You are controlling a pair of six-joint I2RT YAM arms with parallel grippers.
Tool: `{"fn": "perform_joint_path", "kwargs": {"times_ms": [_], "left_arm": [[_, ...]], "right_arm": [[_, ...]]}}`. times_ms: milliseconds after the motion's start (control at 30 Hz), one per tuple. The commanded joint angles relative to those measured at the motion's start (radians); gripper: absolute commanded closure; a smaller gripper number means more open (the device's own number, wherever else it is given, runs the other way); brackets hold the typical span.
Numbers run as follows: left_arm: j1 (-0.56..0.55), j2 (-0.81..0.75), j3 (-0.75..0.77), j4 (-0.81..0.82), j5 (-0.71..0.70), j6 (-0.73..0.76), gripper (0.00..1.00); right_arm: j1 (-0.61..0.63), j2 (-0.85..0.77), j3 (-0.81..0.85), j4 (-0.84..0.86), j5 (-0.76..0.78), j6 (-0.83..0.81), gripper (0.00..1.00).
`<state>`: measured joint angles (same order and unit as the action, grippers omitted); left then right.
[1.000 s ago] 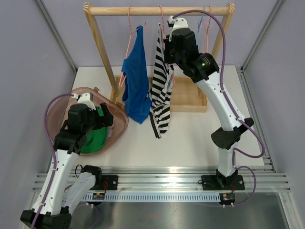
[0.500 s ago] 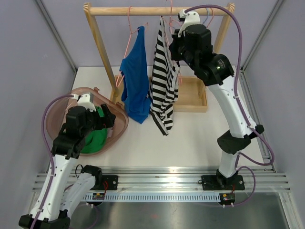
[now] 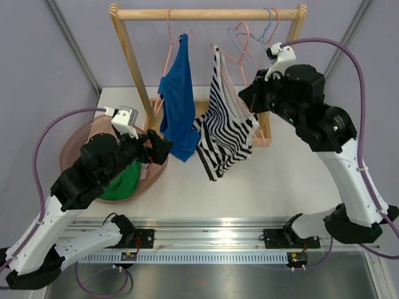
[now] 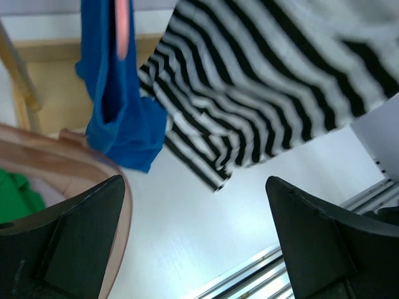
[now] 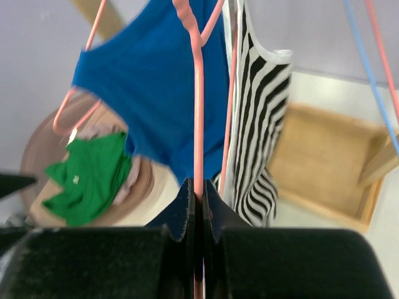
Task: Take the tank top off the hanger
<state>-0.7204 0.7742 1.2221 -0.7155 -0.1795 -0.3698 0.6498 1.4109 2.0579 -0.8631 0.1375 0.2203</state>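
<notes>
Right hand (image 5: 198, 190), fingers closed on the wire of the pink hanger (image 5: 197, 106), has swung away from the wooden rail (image 3: 206, 13) toward the near right. It carries the striped tank top (image 3: 225, 134), which now hangs slanted above the counter (image 3: 262, 187), beside the blue top (image 3: 177, 106). The garment remains on its hanger, so removal is still to do. Left hand (image 4: 193, 180) has risen from the basket (image 3: 67, 144) toward the striped hem. Its fingers stand wide apart, holding nothing.

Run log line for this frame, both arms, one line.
right claw: shut on pink hanger | striped tank top: on hanger, not removed | left claw: open, empty, facing the top's hem
</notes>
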Motion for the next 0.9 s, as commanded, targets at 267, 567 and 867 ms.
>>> {"fn": "perform_joint_path", "kwargs": {"times_ms": [267, 567, 867], "left_arm": [[-0.252, 0.287, 0.209, 0.200, -0.203, 0.035, 0.04], [-0.289, 0.405, 0.290, 0.316, -0.088, 0.092, 0.15], [-0.307, 0.447, 0.289, 0.350, -0.155, 0.149, 0.50]], "right_arm": [[0.005, -0.415, -0.369, -0.011, -0.331, 0.112, 1.00], [0.005, -0.535, -0.415, -0.071, -0.473, 0.148, 1.00], [0.007, -0.550, -0.400, -0.102, -0.542, 0.152, 1.00]]}}
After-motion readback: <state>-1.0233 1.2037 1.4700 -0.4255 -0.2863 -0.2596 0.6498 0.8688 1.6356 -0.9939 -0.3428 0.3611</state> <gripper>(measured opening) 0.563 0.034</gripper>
